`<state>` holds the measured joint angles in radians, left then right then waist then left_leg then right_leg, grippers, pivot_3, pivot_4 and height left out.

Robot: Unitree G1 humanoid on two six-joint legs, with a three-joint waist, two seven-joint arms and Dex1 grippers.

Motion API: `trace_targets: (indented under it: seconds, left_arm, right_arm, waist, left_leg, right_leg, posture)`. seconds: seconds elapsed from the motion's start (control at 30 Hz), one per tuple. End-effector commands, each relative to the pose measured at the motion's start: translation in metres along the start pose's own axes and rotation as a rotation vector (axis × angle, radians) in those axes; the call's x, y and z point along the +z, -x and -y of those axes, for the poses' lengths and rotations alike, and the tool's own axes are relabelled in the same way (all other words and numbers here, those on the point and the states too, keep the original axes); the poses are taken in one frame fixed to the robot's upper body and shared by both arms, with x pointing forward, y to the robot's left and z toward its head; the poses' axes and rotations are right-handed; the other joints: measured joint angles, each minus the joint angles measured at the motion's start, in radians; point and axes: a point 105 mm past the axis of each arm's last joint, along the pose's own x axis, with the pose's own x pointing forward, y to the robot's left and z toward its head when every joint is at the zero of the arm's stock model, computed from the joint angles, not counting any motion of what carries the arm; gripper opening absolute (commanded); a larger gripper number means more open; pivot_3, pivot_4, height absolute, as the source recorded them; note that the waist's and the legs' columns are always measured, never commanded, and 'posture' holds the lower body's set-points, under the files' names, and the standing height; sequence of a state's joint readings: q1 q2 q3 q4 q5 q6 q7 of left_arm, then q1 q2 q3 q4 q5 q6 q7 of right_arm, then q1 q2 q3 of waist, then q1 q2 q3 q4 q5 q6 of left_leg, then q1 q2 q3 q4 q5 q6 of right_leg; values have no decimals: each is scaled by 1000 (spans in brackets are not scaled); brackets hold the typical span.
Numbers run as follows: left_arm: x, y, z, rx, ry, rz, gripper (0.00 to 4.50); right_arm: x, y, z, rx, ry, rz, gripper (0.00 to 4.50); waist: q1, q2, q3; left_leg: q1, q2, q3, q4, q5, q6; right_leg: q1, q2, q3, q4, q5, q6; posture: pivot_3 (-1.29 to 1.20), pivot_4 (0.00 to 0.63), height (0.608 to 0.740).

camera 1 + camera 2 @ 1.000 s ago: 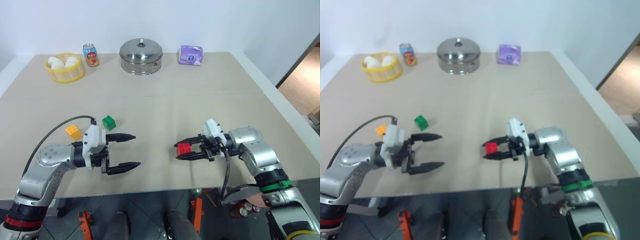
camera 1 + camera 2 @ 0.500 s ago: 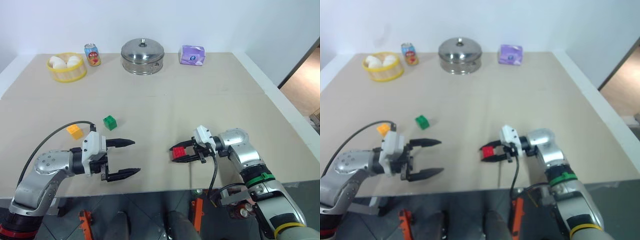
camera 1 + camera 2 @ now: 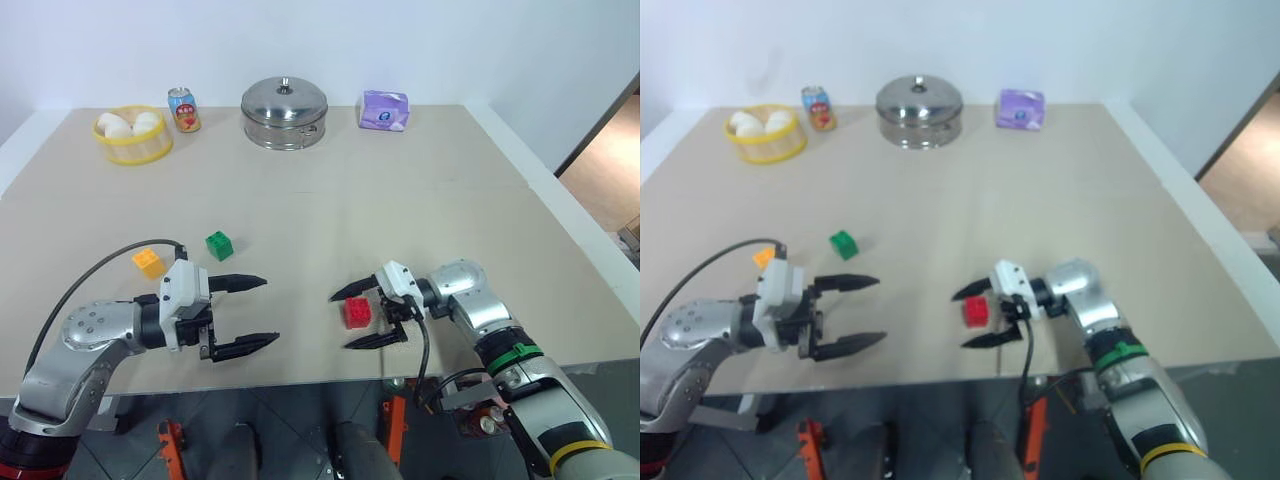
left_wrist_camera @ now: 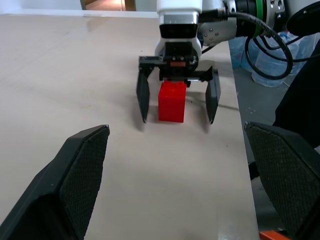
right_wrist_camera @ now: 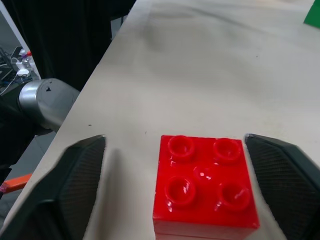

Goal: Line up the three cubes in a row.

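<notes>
Upper left of the head view, a yellow basket (image 3: pixel 130 150) holds white eggs (image 3: pixel 118 124). Lower right, the right tool (image 3: pixel 360 317) gapes around the red cube (image 3: pixel 356 312); left tool (image 3: pixel 255 314) spread.

A beige table (image 3: pixel 420 200) carries red cube (image 3: pixel 356 312), green cube (image 3: pixel 219 245), orange cube (image 3: pixel 148 262), pot (image 3: pixel 284 112), can (image 3: pixel 182 109), basket (image 3: pixel 131 137), and perhaps a tissue pack (image 3: pixel 384 110).
</notes>
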<state>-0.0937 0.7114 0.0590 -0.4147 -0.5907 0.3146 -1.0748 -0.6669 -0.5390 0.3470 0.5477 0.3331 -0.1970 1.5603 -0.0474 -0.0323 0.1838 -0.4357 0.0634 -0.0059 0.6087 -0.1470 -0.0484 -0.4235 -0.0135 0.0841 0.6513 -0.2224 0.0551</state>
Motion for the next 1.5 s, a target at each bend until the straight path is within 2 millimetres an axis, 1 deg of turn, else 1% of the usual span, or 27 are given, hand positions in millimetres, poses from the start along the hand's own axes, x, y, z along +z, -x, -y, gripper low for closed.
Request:
trace_targets:
  seconds: [0.03, 0.07, 0.13, 0.23, 0.27, 0.3, 0.37, 0.43, 0.57, 0.63, 0.7, 0.77, 0.9, 1.07, 1.3, 1.4, 1.5]
  left_arm:
    - [11, 4, -2, 13, -39, 11, 4500]
    - [11, 5, -5, 31, -39, 10, 4500]
    - [16, 9, -21, 118, -22, 31, 4500]
    - [15, 21, -54, 283, 10, 11, 4500]
    - [13, 25, -65, 339, 18, -4, 4500]
    - [12, 27, -72, 373, 23, -13, 4500]
    - [6, 33, -93, 463, 58, -52, 4500]
    - [-1, 36, -111, 513, 83, -116, 4500]
    - [-13, 37, -129, 533, 78, -223, 4500]
    - [-16, 38, -140, 554, 83, -243, 4500]
    - [-17, 37, -146, 547, 83, -260, 4500]
    - [-22, 35, -148, 527, 92, -288, 4500]
    - [-35, 31, -151, 500, 111, -353, 4500]
    - [-46, 24, -151, 475, 121, -386, 4500]
    - [-49, 19, -153, 468, 125, -384, 4500]
    - [-50, 21, -157, 494, 125, -387, 3706]
    - [-50, 21, -158, 493, 118, -384, 2749]
  right_arm:
    - [25, 8, 0, 44, 64, 44, 4465]
    - [31, 10, 1, 42, 70, 59, 4465]
    - [53, 17, 3, 26, 91, 114, 4465]
    - [93, 24, 12, -42, 105, 212, 4465]
    - [102, 25, 15, -66, 105, 226, 4465]
    - [107, 25, 16, -81, 103, 232, 4465]
    - [117, 24, 23, -125, 108, 221, 4465]
    - [125, 23, 31, -181, 112, 232, 4465]
    - [128, 21, 38, -240, 83, 214, 4465]
    - [128, 22, 40, -262, 65, 212, 4465]
    - [128, 22, 40, -273, 56, 211, 4465]
    - [127, 23, 40, -290, 45, 214, 4465]
    - [125, 29, 48, -372, 19, 218, 4465]
    - [118, 33, 55, -435, -9, 211, 4465]
    - [116, 33, 56, -452, -25, 208, 4465]
    - [116, 32, 56, -447, -25, 213, 4500]
    - [118, 32, 55, -440, -25, 221, 4500]
  waist:
    - [0, 0, 0]
    - [0, 0, 0]
    - [0, 0, 0]
    - [1, 0, 0]
    - [1, 0, 0]
    - [1, 0, 0]
    - [1, 0, 0]
    - [1, 0, 0]
    - [1, 0, 0]
    - [1, 0, 0]
    - [1, 0, 0]
    - [1, 0, 0]
    - [1, 0, 0]
    - [1, 0, 0]
    - [1, 0, 0]
    - [1, 0, 0]
    - [1, 0, 0]
  left_leg:
    - [0, 0, 0, 0, 0, 0]
    - [0, 0, 0, 0, 0, 0]
    - [0, 0, 0, 0, 0, 0]
    - [0, 0, -1, 0, 0, 0]
    - [0, 0, -1, 1, 0, 0]
    - [1, 0, -1, 1, 0, 0]
    - [1, 0, -1, 1, 0, 0]
    - [1, 0, -1, 1, 0, 0]
    - [-1, 0, -1, 1, 0, 0]
    - [-2, 0, -1, 1, 0, -1]
    - [-2, 0, -1, 0, 0, -1]
    - [-3, 0, -2, -1, -1, -1]
    - [-2, 0, -2, -1, -1, -1]
    - [-2, 0, -2, -1, 0, -1]
    - [-3, 0, -2, -1, 0, -1]
    - [-2, 0, -2, -1, 0, -1]
    - [-2, 0, -2, -1, 0, -1]
  right_leg:
    - [0, 0, 0, 0, 0, 0]
    - [0, 0, 0, 0, 0, 0]
    - [0, 0, 0, 0, 0, 0]
    - [-1, 0, 0, 2, 0, 0]
    - [-1, 0, 0, 3, 0, 0]
    - [-1, 0, -1, 3, 0, 0]
    - [0, 1, -1, 4, 0, 0]
    - [0, 1, -1, 4, 0, 0]
    - [-1, 1, -1, 4, 0, 0]
    - [-2, 1, -1, 4, -1, 1]
    - [-3, 1, -1, 4, 1, 5]
    - [-4, 1, -1, 4, 1, 5]
    - [-3, 1, -1, 4, 1, 6]
    - [-4, 1, -1, 5, 1, 5]
    - [-4, 1, -1, 5, 1, 6]
    - [-3, 1, -1, 5, 1, 6]
    - [-3, 1, -1, 5, 1, 6]
  posture:
    - [0, 150, 739]
    - [0, 150, 739]
    - [0, 150, 739]
    - [0, 150, 739]
    - [0, 150, 739]
    - [0, 150, 739]
    - [0, 150, 739]
    - [0, 150, 739]
    - [0, 150, 739]
    - [0, 150, 739]
    - [0, 150, 739]
    - [0, 150, 739]
    - [0, 150, 739]
    - [0, 150, 739]
    - [0, 150, 739]
    - [0, 150, 739]
    - [0, 150, 739]
